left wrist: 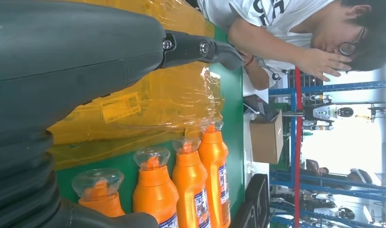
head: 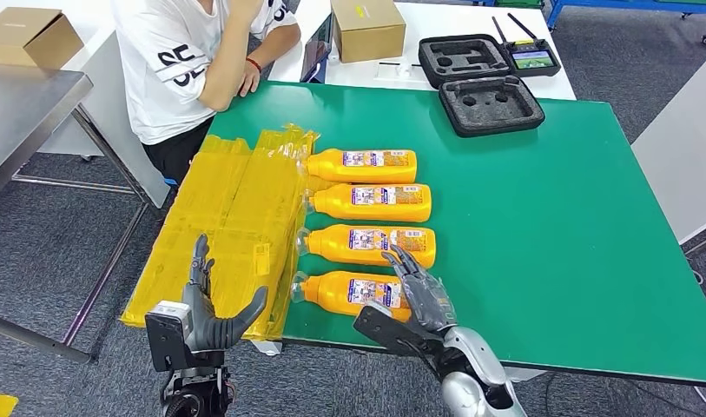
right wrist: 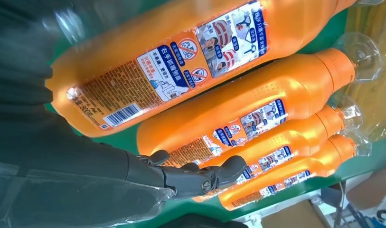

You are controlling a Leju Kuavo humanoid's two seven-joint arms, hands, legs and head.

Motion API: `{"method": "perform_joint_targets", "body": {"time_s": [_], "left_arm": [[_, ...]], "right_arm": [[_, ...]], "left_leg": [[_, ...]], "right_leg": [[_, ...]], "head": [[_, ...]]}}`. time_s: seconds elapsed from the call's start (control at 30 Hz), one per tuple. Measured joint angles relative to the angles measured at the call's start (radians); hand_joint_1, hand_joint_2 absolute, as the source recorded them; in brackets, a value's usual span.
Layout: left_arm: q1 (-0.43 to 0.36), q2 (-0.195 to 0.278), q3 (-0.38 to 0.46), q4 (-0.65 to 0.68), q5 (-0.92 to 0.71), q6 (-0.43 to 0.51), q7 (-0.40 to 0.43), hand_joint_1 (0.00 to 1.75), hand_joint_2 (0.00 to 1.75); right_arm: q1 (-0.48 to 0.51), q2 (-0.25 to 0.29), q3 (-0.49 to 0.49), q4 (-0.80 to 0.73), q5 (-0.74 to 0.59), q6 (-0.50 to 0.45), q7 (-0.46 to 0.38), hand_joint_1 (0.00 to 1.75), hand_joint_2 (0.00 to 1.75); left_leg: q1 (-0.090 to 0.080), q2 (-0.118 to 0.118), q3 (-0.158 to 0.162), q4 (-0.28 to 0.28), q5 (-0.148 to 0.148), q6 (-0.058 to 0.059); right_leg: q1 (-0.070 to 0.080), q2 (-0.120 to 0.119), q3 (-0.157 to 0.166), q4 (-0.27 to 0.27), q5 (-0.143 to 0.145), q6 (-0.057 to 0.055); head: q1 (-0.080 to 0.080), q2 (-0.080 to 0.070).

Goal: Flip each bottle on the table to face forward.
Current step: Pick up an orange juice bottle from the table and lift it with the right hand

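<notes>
Four orange bottles (head: 366, 217) lie side by side on green counter (head: 549, 217), caps toward yellow-taped package (head: 227, 234). Right hand (head: 418, 291) hovers over nearest bottle (head: 349, 291), fingers spread, holding nothing. Left hand (head: 212, 308) off counter edge, loose, holding nothing. Risk: bottles packed close, so fingers may bump next bottle (head: 371, 245). Round, smooth bottle may roll or slip during flip.

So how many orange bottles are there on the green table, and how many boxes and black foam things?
Orange bottles: 4
Cardboard boxes: 2 (both off the green table)
Black foam trays: 2
Yellow-taped packages: 1
Total: 9
</notes>
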Motion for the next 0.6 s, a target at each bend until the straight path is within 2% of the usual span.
{"method": "perform_joint_targets", "body": {"time_s": [0.6], "left_arm": [[-0.039, 0.001, 0.000, 0.052, 0.018, -0.020, -0.002, 0.00, 1.75]], "right_arm": [[-0.107, -0.075, 0.046, 0.157, -0.067, 0.010, 0.009, 0.00, 1.75]], "left_leg": [[0.000, 0.000, 0.000, 0.000, 0.000, 0.000]], "right_leg": [[0.000, 0.000, 0.000, 0.000, 0.000, 0.000]], "head": [[0.000, 0.000]]}}
